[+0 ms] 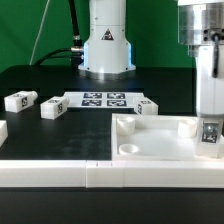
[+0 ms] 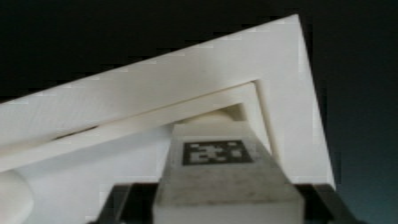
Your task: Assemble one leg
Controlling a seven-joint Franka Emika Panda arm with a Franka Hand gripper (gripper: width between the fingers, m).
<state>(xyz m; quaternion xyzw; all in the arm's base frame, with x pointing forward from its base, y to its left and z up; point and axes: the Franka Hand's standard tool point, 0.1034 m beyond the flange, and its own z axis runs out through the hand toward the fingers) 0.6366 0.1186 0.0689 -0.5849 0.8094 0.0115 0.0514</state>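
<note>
While I hold the leg [image 1: 209, 131] between my fingers, its long axis stands upright, straight down from my end effector [image 1: 209, 128] toward the large white panel [image 1: 160, 140]. In the exterior view the leg sits at that view's right, over the right corner region of the panel, with its tagged face toward the camera. In the wrist view the leg [image 2: 221, 172] runs away from the camera, the black-and-white tag on its face, and its far end points at the corner of the panel [image 2: 214, 90]. My end effector [image 2: 221, 205] is closed on the leg, with one dark finger [image 2: 125, 205] on each side of it.

The panel lies flat on the black tabletop [image 1: 40, 75], with a round hole [image 1: 128, 150] near its front and another hole [image 1: 125, 123] at its back left corner. Three other loose legs lie on the tabletop: one [image 1: 18, 101] at the exterior view's left, one [image 1: 51, 108] beside it, and one [image 1: 148, 108] just behind the panel. The marker board [image 1: 103, 99] lies between them, in front of my base [image 1: 106, 45]. A white ledge [image 1: 60, 175] runs along the front.

I cannot tell whether the lower end of the leg touches the panel. The hole below the leg is hidden. At the far left edge another white piece [image 1: 3, 131] is cut off.
</note>
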